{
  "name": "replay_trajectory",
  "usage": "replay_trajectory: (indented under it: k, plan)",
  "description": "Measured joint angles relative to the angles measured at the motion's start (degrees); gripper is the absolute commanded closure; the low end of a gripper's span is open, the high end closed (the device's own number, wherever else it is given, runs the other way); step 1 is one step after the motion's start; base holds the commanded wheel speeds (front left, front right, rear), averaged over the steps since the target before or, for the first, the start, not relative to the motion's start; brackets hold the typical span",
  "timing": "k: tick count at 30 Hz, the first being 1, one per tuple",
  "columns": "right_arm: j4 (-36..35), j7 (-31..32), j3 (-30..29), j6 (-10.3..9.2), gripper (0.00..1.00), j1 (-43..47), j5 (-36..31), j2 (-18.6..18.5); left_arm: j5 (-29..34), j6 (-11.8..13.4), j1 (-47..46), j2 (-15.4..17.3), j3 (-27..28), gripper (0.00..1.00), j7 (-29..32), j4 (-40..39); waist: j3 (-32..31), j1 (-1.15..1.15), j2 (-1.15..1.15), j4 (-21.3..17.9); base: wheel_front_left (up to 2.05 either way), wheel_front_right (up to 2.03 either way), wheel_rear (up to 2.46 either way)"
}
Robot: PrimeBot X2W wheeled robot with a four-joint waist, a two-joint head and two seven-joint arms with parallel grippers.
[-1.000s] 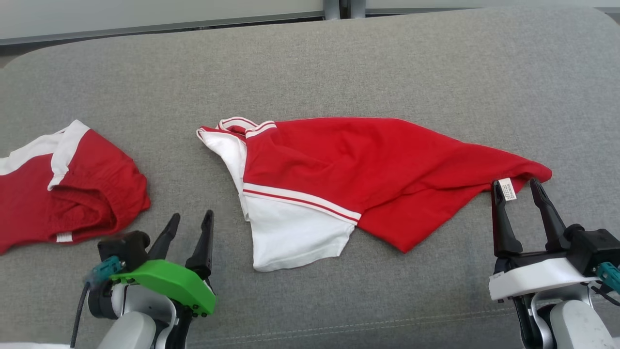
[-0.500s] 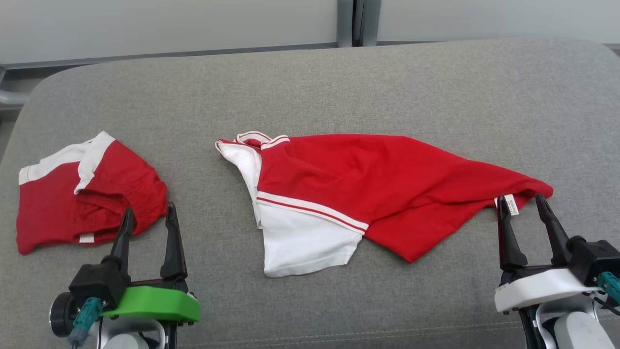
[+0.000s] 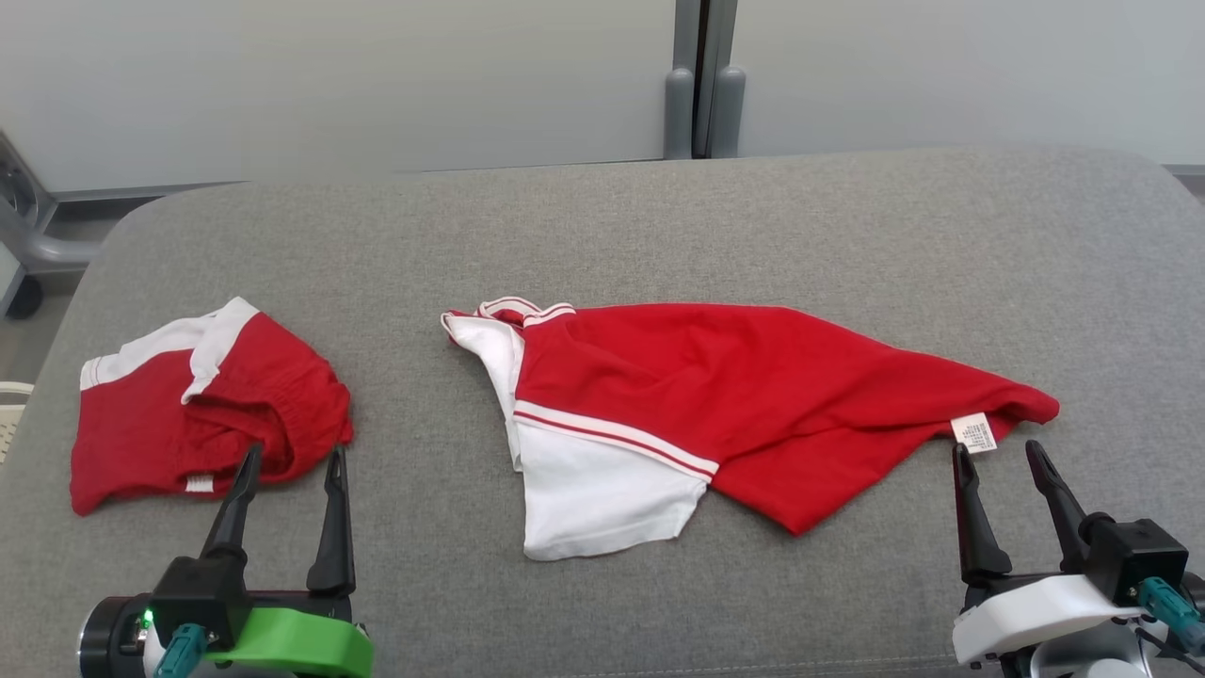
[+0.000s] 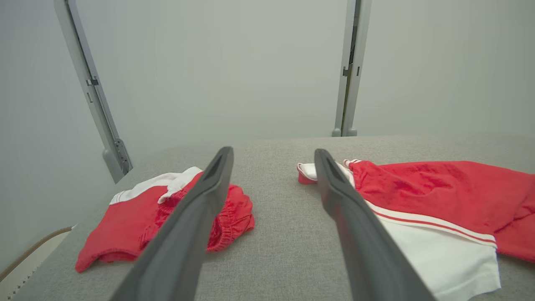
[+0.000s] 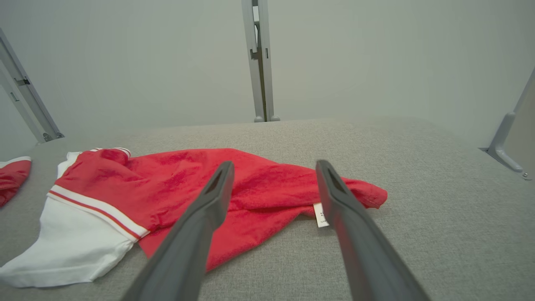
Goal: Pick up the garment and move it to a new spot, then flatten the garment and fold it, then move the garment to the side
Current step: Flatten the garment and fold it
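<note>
Red-and-white striped garment [image 3: 715, 395], grey cushion [image 3: 602, 226], red-white shorts [image 3: 202, 400]

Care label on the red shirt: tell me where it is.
Head view: the care label sits at the right-hand corner of the red shirt, on the robot's right, just beyond the tips of the open right pincer.

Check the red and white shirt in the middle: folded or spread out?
Spread out, not folded: the shirt lies rumpled across the grey cushion, white sleeve splayed toward the front, label showing at its right tip.
</note>
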Motion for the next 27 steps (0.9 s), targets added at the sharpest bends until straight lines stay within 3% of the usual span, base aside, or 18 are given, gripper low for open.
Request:
replay_trajectory:
  k: [16,22,27]
  plan:
    - [-0.1,0.0,0.78,0.0,0.0,0.19,-0.35,0.62,3.11,-5.16,0.59,-3.82,4.53,0.0,-0.01,1.88,-0.38,0.0,0.0,-0.08,0.0,0.0,0.0]
    - [-0.12,0.0,0.92,0.0,0.0,0.15,-0.27,0.65,1.58,-7.87,0.99,-5.3,4.11,0.0,0.15,4.74,-0.07,0.0,0.0,-0.06,0.0,0.0,0.0]
    - [0.97,0.29,-0.01,0.0,0.0,-0.2,0.36,0.58,-1.0,-10.47,0.71,-5.86,0.9,0.0,6.26,6.28,0.84,0.0,0.0,-0.37,0.0,0.0,0.0]
